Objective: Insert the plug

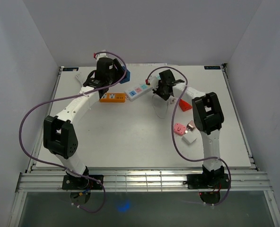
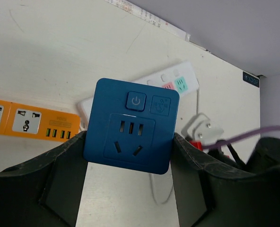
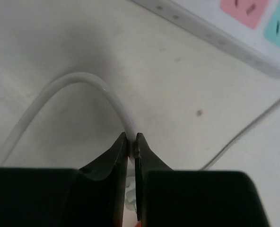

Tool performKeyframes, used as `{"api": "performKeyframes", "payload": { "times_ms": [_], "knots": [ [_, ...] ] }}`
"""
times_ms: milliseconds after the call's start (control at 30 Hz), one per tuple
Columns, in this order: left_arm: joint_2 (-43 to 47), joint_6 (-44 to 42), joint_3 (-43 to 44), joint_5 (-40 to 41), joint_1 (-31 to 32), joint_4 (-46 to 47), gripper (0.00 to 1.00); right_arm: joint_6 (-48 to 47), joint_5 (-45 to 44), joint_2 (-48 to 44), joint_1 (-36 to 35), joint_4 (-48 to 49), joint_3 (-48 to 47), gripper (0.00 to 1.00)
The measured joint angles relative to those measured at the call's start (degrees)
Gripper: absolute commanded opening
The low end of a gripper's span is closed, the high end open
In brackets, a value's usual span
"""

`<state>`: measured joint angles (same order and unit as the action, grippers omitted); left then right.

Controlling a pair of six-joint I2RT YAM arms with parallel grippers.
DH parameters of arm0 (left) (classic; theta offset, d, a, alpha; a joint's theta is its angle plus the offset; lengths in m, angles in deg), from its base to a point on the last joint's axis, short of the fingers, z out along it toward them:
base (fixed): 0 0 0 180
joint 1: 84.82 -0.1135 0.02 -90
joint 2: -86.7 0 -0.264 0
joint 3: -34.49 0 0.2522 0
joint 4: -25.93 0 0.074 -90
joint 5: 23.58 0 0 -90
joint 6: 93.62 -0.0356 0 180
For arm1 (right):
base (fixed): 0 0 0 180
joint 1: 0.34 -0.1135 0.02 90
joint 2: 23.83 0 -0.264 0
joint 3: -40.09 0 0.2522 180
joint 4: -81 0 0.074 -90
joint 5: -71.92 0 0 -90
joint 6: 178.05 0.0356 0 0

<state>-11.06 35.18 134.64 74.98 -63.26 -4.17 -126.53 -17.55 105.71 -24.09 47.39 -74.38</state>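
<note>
A blue square socket [image 2: 130, 125] with a power button sits upright between my left gripper's [image 2: 128, 156] fingers, touching both, its face toward the camera. In the top view this left gripper [image 1: 112, 71] is at the table's back left with the blue socket [image 1: 126, 75] beside it. My right gripper [image 3: 131, 142] is shut on the white plug's curved white cord [image 3: 83, 82]; a bit of white shows beyond the fingers. The left wrist view shows the plug [image 2: 201, 127] to the right of the socket. The right gripper [image 1: 162, 87] hangs by the white strip.
A white power strip [image 1: 139, 89] with pink and teal outlets lies at the back centre, and an orange power strip [image 1: 112, 97] lies left of it. A red piece [image 1: 185, 105], a pink adapter [image 1: 179, 128] and a white adapter [image 1: 189, 140] lie at the right.
</note>
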Motion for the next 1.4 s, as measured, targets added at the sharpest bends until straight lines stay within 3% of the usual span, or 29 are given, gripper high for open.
{"api": "performKeyframes", "payload": {
  "times_ms": [67,333,633,1033,1267,1300,1333,1367,1400],
  "knots": [
    [1.7,0.0,-1.7,0.0,0.0,-0.6,0.00,2.1,0.8,-8.0,-3.0,-1.5,8.8,0.08],
    [7.9,0.1,-5.3,0.3,0.0,-1.7,0.00,10.8,2.3,-22.7,-15.3,-1.0,19.0,0.08],
    [12.5,0.2,-8.2,0.3,0.0,-2.4,0.00,18.8,2.3,-31.8,-18.2,-0.9,32.9,0.08],
    [13.1,0.0,-8.4,0.2,0.0,-4.0,0.00,25.8,3.1,-45.5,-25.4,-3.1,42.1,0.08],
    [13.1,0.0,-8.4,-0.4,0.0,-4.3,0.00,31.4,3.1,-49.7,-26.0,-5.6,48.1,0.11],
    [13.1,0.0,-8.4,-0.5,0.0,-4.3,0.00,32.0,3.1,-49.6,-26.0,-5.9,48.7,0.34],
    [13.1,0.1,-8.4,-0.7,0.0,-4.3,0.00,32.7,3.0,-49.5,-26.0,-6.3,49.2,0.47],
    [13.1,0.2,-8.4,-1.0,0.0,-4.3,0.00,33.4,2.9,-49.4,-26.0,-6.7,49.2,0.53],
    [13.1,0.2,-8.4,-1.2,0.0,-4.3,0.00,33.7,2.4,-49.2,-26.1,-6.9,49.2,0.71]
  ]
}}
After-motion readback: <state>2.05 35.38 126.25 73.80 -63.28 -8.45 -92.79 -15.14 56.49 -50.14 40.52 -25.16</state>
